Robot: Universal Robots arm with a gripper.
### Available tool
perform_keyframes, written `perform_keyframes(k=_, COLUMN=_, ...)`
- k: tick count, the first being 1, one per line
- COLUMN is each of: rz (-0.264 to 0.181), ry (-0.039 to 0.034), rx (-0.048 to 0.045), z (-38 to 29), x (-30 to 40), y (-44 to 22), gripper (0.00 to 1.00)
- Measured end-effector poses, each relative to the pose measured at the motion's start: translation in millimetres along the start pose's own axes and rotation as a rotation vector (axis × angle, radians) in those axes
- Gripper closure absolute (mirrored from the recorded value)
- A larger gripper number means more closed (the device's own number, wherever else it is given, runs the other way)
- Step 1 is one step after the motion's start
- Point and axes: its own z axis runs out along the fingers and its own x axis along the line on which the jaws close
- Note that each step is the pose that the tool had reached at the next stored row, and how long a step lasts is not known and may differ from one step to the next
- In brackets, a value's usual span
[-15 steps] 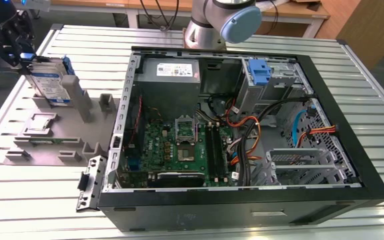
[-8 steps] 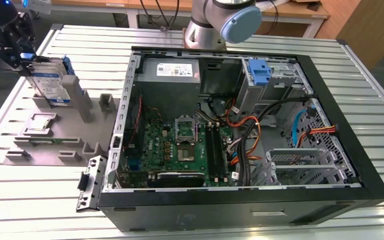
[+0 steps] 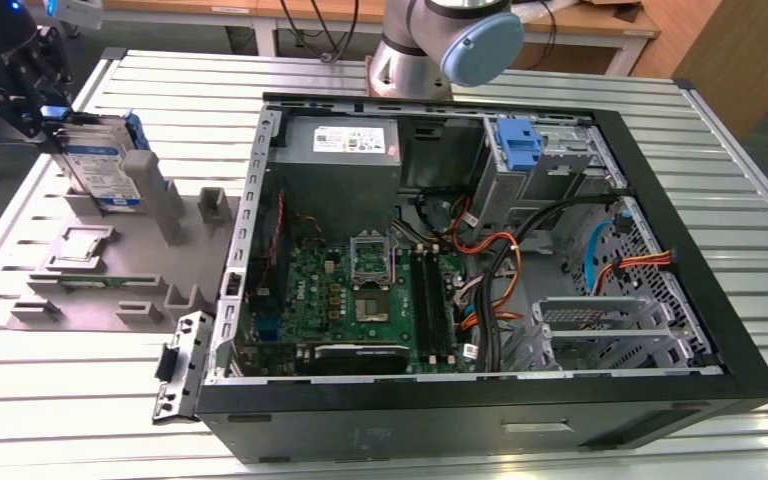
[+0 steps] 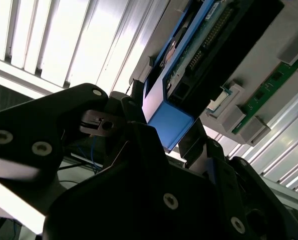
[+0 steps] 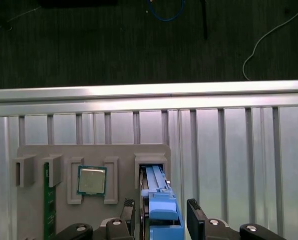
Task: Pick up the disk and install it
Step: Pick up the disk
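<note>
Ribbed metal table [image 3: 64,400] carries everything. Its edge runs past the far side of the grey holder [image 5: 29,210], with dark floor [image 5: 114,45] and loose cables beyond. Gripper [image 5: 160,207] is open and straddles the top of the disk [image 3: 101,165]. Two black fingers [image 5: 194,215] sit one on each side of the blue frame, with a thin dark gap on each side in the first wrist view, so it isn't clamped. Finger bases are cut off at the frame edge, and so is part of the disk in both wrist views. One disk, standing on edge in a slot of the holder, near the exterior view's left; the label faces the exterior camera and is too small to read. Also on the holder are one processor chip [image 5: 92,180], lying flat in its own pocket, and one green memory stick [image 5: 49,200], partly cut off. Other pockets are hard to make out. Bare table lies open on the disk's side away from the chip. One open computer case [image 3: 424,420] lies flat just beside the holder, towards the exterior view's right. Its inside is crowded with a board and wires, and one blue bracket [image 3: 520,145] sits at its far end. Arm [image 3: 451,40] is cropped at the top of the exterior view.
</note>
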Motion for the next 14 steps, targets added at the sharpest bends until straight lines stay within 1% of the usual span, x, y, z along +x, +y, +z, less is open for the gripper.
perform_keyframes(k=6, rz=0.0, ry=0.0, rx=0.0, z=0.9, x=0.0, y=0.0, gripper=0.47)
perform_keyframes(k=8, rz=0.0, ry=0.0, rx=0.0001, z=1.2, x=0.0, y=0.0, gripper=0.48)
perform_keyframes(k=9, rz=0.0, ry=0.0, rx=0.0, z=1.3, x=0.0, y=0.0, gripper=0.55)
perform_keyframes(k=14, rz=0.0, ry=-0.0001, rx=0.0002, z=1.5, x=1.5, y=-0.1, gripper=0.55)
